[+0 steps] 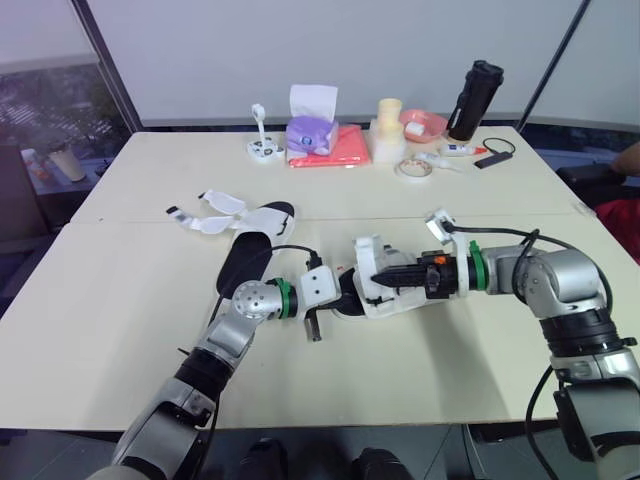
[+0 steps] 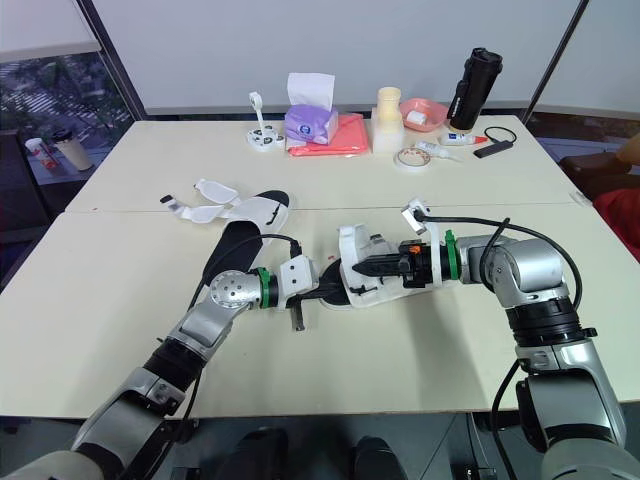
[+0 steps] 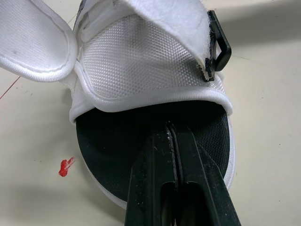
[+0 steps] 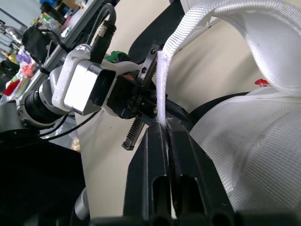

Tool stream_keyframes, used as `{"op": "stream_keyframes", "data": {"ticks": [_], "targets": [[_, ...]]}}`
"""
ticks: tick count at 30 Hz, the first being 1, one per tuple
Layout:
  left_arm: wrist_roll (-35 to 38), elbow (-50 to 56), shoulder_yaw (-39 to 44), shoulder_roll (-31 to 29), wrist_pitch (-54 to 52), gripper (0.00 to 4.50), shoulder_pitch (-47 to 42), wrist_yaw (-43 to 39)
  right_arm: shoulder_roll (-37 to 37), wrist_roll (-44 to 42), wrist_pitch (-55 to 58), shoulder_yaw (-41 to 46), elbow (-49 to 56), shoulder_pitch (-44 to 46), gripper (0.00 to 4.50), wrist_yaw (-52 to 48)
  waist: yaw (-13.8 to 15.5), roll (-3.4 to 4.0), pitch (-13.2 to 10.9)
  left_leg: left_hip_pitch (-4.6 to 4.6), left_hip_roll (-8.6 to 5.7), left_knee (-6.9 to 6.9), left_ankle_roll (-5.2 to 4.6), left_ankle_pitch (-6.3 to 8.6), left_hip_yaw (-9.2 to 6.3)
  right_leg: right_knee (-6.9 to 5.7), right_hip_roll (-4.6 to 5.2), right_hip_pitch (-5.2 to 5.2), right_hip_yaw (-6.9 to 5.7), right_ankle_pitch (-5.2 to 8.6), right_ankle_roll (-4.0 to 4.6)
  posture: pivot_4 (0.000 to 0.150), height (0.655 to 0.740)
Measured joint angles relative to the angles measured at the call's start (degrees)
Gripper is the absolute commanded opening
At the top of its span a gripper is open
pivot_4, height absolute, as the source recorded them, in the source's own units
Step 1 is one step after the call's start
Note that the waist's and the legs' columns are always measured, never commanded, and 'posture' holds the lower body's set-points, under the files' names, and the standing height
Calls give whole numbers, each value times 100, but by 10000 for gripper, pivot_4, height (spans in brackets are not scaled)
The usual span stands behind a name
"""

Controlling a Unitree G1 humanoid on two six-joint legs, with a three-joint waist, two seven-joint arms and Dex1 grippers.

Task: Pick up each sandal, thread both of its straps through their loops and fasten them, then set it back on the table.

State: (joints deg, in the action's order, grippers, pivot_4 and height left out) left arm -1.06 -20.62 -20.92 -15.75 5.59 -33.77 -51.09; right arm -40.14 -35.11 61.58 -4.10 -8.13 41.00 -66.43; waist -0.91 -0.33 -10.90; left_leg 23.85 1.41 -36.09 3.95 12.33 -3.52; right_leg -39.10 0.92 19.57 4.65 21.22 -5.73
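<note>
- While pinched from one side, sandal [image 1: 388, 292] down low at the middle of the table [image 1: 450, 380]; touching the top or just above it, hard to tell.
- White top, black sole [image 3: 113, 155].
- Lying over that sole: left gripper [image 3: 171, 133], both fingers [image 3: 197, 162] pressed close together.
- Clamped on the thin edge of a white strap [image 4: 161, 84]: right gripper [image 4: 163, 128], with the strap standing up from it.
- Grippers facing each other, left one from the table's left, right one from its right.
- Black loop [image 3: 217, 47] at the end of a white band on the top; a wide white flap [image 3: 33, 42] spread open beside it.
- Tiny red speck [image 3: 66, 167] on the table, just beside the sole.
- Other sandal [image 1: 246, 260] toward the table's left side, close beside the left gripper, its straps [image 1: 215, 212] flopped open.
- Along the table's far edge: tissue box [image 1: 312, 125], red cloth [image 1: 350, 150], pink bowl [image 1: 425, 124], black bottle [image 1: 474, 100], tape roll [image 1: 411, 169].
</note>
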Motion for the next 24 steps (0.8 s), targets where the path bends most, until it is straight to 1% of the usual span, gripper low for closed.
{"op": "stream_keyframes", "data": {"ticks": [9,13,24], "targets": [[1,4,0,25,9,0,31,45,-55,-177,266,140,-438,490,718,-196,0,0,0,1,0,2,0,0,0,1,0,1,0,0,0,1500,7400],[3,19,13,21,8,0,50,58,-199,-129,260,111,-547,482,718,-328,0,0,0,4,0,2,0,0,0,1,1,3,0,0,0,1500,7400],[6,51,21,27,7,0,94,111,-146,137,-41,-166,-373,106,718,-279,0,0,0,5,0,1,0,0,0,2,0,4,0,0,0,1500,7400]]}}
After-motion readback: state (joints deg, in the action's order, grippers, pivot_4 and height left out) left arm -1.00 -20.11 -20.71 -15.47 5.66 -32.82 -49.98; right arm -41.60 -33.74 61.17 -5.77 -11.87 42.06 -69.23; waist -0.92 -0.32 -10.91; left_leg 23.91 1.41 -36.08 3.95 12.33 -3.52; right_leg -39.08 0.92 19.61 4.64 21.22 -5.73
